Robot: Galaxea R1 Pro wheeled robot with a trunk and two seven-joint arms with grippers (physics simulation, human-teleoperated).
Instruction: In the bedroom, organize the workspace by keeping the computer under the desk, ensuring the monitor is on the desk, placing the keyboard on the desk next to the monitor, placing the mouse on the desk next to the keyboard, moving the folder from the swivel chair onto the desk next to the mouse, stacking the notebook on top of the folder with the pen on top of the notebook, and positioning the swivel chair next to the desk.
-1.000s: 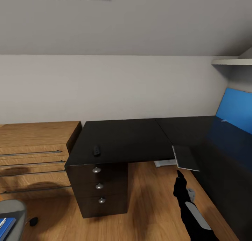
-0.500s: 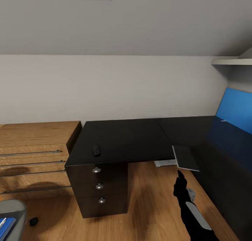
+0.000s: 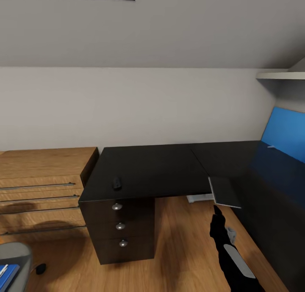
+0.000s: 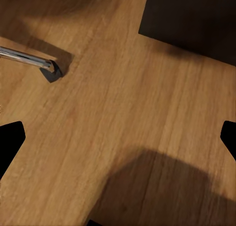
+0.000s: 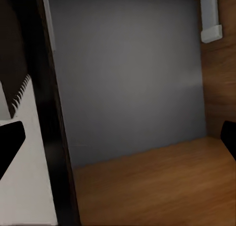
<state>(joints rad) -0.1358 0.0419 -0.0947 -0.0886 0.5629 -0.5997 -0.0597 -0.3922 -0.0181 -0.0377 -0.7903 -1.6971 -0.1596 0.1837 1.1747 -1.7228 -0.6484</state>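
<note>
Your right gripper (image 3: 217,211) hangs below the desk (image 3: 148,169) edge, jaws spread, holding nothing. The mouse (image 3: 117,182) already lies on the desk. Your left gripper (image 4: 118,137) faces floor, spread and empty.

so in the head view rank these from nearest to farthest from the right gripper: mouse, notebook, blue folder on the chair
1. notebook, on the desk edge just above the right gripper.
2. mouse, on the desk's left part, over the drawers.
3. folder, on the chair at the view's lower left corner.

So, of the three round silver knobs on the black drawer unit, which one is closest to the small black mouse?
The top knob: it sits directly below the mouse on the desk; the other two knobs are lower.
</note>
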